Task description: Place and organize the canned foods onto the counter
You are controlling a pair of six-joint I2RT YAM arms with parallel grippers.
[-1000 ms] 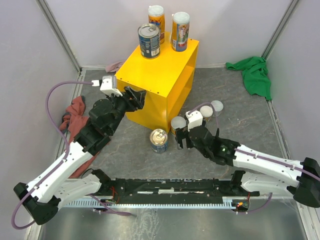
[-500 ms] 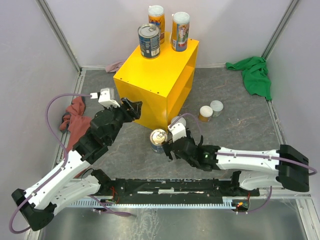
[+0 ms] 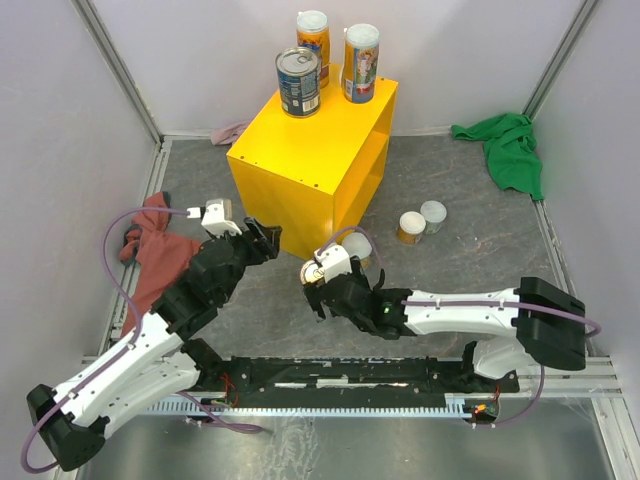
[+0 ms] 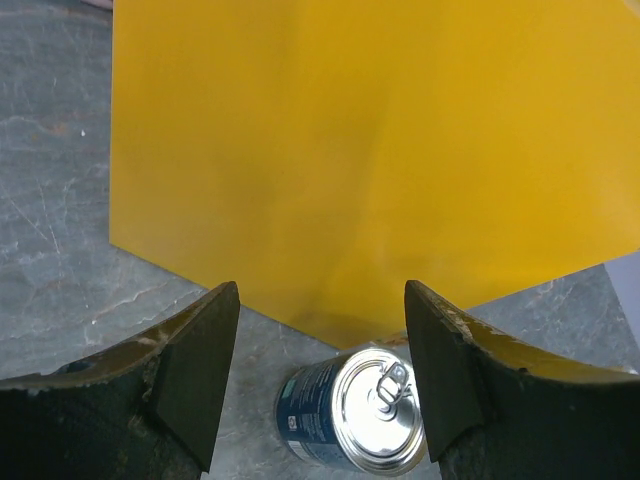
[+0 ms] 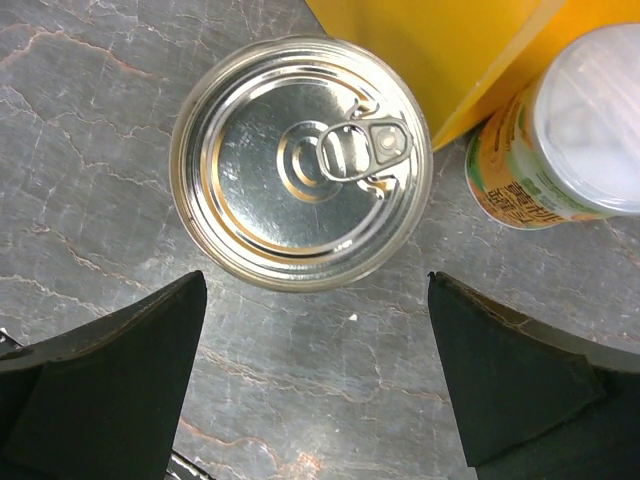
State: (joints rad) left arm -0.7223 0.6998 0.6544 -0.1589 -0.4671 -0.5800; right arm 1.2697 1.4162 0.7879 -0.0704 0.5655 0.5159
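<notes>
The yellow counter (image 3: pixel 310 150) carries a wide blue can (image 3: pixel 298 82) and two tall orange cans (image 3: pixel 313 35) (image 3: pixel 361 62) on its top. A second blue can (image 3: pixel 313 272) stands on the floor at the counter's near corner. My right gripper (image 3: pixel 318 295) is open above it; in the right wrist view the can's silver top (image 5: pixel 300 160) lies just ahead of the open gripper (image 5: pixel 315 370). A short white-lidded can (image 5: pixel 570 130) stands beside it. My left gripper (image 3: pixel 268 235) is open and empty, facing the counter's side (image 4: pixel 370 150), with the blue can (image 4: pixel 350 410) beyond its gripper (image 4: pixel 320 370).
Two more short white-lidded cans (image 3: pixel 411 226) (image 3: pixel 434 215) stand on the floor to the right of the counter. A red cloth (image 3: pixel 150 245) lies at the left, under the left arm. A green cloth (image 3: pixel 510 150) lies at the far right. Walls enclose the grey floor.
My right gripper has swung left from the short can by the counter to above the blue floor can. My left gripper has drawn back and down from the counter's side.
</notes>
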